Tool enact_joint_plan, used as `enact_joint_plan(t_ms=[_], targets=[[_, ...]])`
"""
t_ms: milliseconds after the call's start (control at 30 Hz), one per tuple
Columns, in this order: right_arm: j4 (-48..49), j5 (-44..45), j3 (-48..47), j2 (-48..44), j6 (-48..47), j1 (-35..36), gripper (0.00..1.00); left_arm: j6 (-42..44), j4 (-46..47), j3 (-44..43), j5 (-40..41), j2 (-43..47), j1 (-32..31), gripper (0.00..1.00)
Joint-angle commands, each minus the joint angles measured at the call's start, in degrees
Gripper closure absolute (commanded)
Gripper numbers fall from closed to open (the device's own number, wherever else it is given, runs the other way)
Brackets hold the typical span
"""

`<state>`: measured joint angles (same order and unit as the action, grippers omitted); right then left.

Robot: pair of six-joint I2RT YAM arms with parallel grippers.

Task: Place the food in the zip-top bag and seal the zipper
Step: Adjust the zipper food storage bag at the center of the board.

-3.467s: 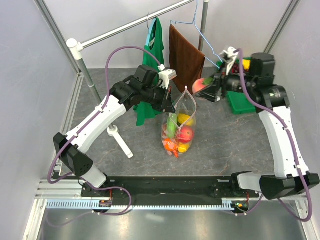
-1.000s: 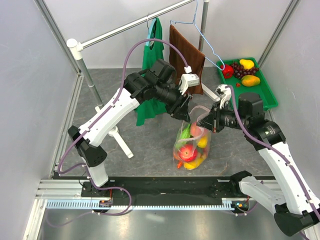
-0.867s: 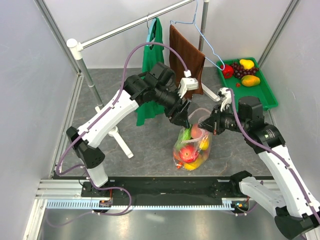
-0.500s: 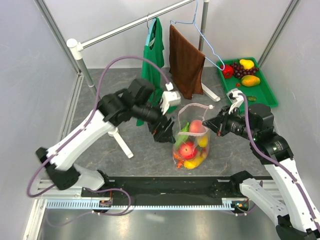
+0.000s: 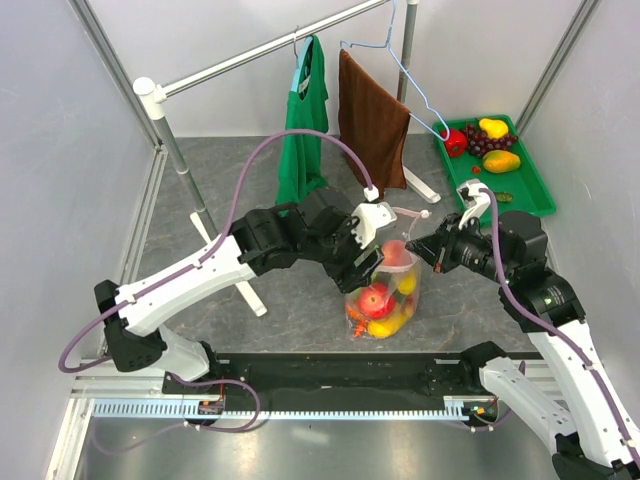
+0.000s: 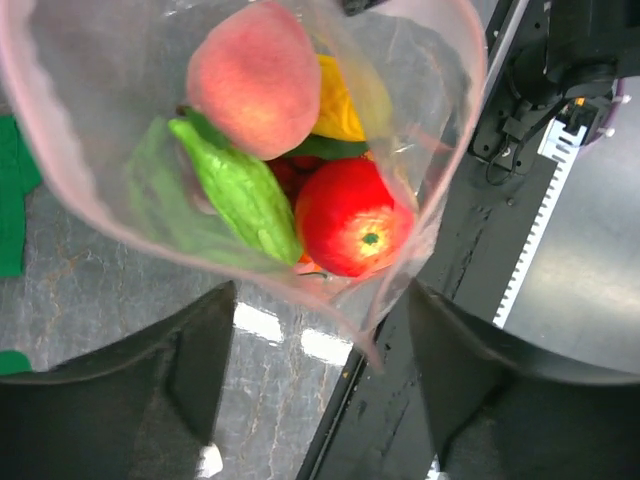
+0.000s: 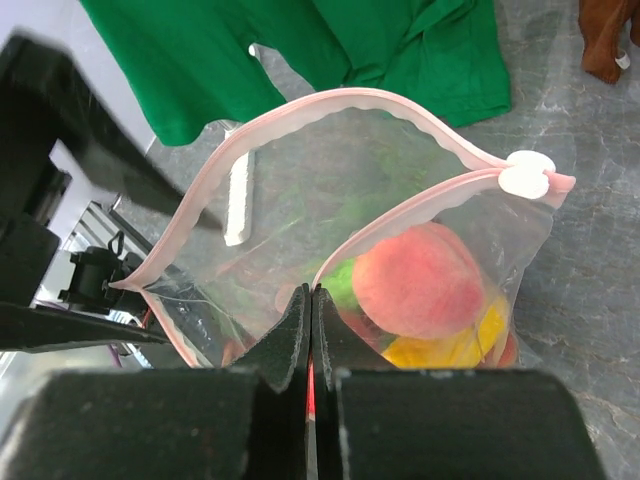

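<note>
While the right gripper (image 7: 310, 312) pinches shut on the near rim of the clear, pink-trimmed zip-top bag (image 5: 386, 298), the bag stands on the grey table between the two arms with its mouth wide open. The left gripper (image 6: 318, 320) hangs at the left edge of that mouth, its fingers spread and holding nothing.

Inside the bag lie a pinkish toy peach (image 6: 255, 75), a ridged green vegetable (image 6: 240, 190), a glossy red apple (image 6: 355, 215) and a yellow piece (image 6: 340, 105). The pale pink zipper strip (image 7: 330, 100) runs unsealed around the opening, and its white slider tab (image 7: 527, 174) sits at the far corner.

Closing the bag looks to be the step in hand, since the left gripper is closing on its rim; a red piece (image 5: 455, 142), purple grapes (image 5: 487, 143) and two yellow-orange fruits (image 5: 497, 145) lie on the green plastic tray (image 5: 535, 192), well apart from the bag. Next, the free left gripper would probably have to grip the mouth's left edge while the right keeps the rim up. Sealing needs both rims brought together first.
</note>
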<state>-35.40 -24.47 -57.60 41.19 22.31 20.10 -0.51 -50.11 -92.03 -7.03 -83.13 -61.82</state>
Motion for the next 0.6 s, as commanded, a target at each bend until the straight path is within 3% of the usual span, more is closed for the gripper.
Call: enact_joint_plan(t_ms=[0, 33, 100, 133, 167, 200, 267, 300, 400, 567], targets=[[4.11, 0.92, 0.21, -0.23, 1.25, 0.03, 1.0, -2.04, 3.53, -2.71, 2.37, -0.89, -2.25, 0.35], [4.37, 0.83, 0.39, -0.32, 1.34, 0.03, 1.0, -1.08, 3.7, -2.89, 2.46, -1.06, -2.16, 0.62], [4.28, 1.35, 0.48, -0.85, 0.38, 0.03, 1.0, 0.42, 3.35, -3.51, 2.2, -1.24, -2.16, 0.89], [4.28, 1.7, 0.3, -1.11, -0.15, 0.03, 0.98, 5.21, 3.0, -3.77, 1.58, -1.16, -2.16, 0.98], [4.28, 2.14, 0.13, -1.72, -0.94, 0.03, 0.9, 7.52, 1.87, -4.29, 0.88, -0.98, -2.16, 0.98], [4.2, 3.01, 0.04, -2.07, -1.64, -0.06, 0.69, 9.98, 1.51, -4.47, 0.18, -0.02, -2.16, 0.98], [3.93, 3.9, -0.58, -2.69, -4.63, 0.03, 0.39, 18.06, 0.72, -4.39, -0.18, 1.65, -2.16, 0.98], [3.41, 4.95, -1.01, -2.69, -5.77, 0.03, 0.15, 24.27, 0.36, -4.21, -0.09, 3.4, -2.16, 0.98], [0.68, 7.86, -3.39, -2.43, -13.31, 0.03, 0.02, 33.87, -0.43, -3.42, 0.09, 6.13, -1.9, 0.98], [-2.13, 6.53, -2.17, -6.99, -31.66, 0.03, 0.02, 39.62, -1.22, 1.23, -5.97, 11.67, 3.27, 0.98]])
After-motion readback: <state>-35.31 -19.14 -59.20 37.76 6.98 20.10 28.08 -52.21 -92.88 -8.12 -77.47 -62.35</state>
